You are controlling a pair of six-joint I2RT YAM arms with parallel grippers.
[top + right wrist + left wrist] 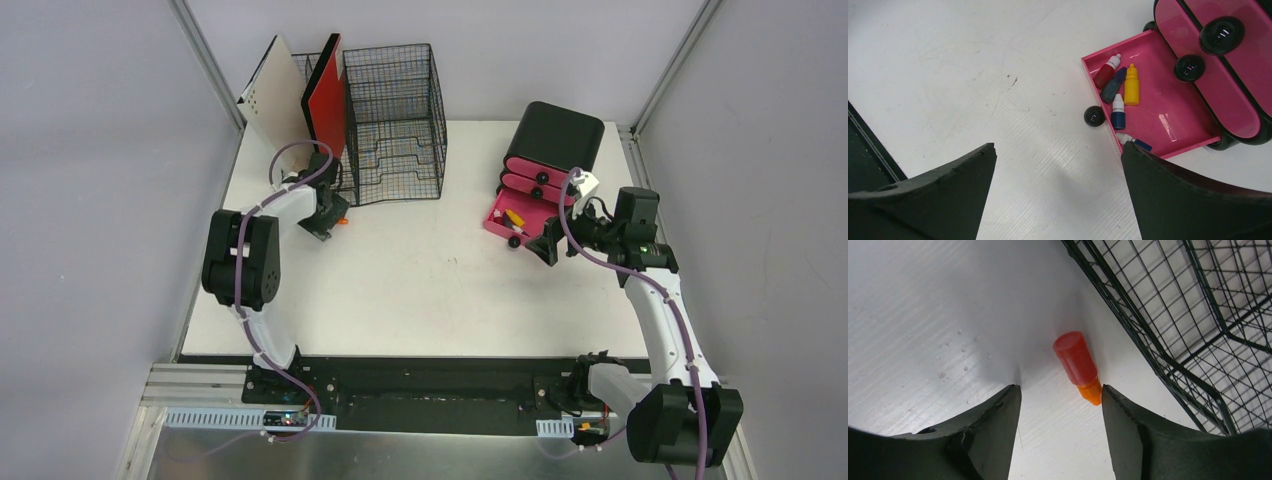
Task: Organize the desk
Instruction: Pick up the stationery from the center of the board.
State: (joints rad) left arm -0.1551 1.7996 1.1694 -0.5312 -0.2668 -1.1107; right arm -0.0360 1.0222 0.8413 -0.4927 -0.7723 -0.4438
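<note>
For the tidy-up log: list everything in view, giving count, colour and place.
desk: one, white, under everything.
wire-mesh organizer: one, black, far left of the desk.
boards: two, one white and one red, upright at the organizer's left end.
drawer box: one, black with pink drawers, far right.
bottom drawer: one, pink, pulled open.
small bottles: five visible; red, dark blue, yellow, blue, one mostly hidden; in the open drawer.
red bottle: one, orange cap, lying beside the organizer.
left gripper: black, open, at the red bottle.
right gripper: black, open, near the open drawer.
</note>
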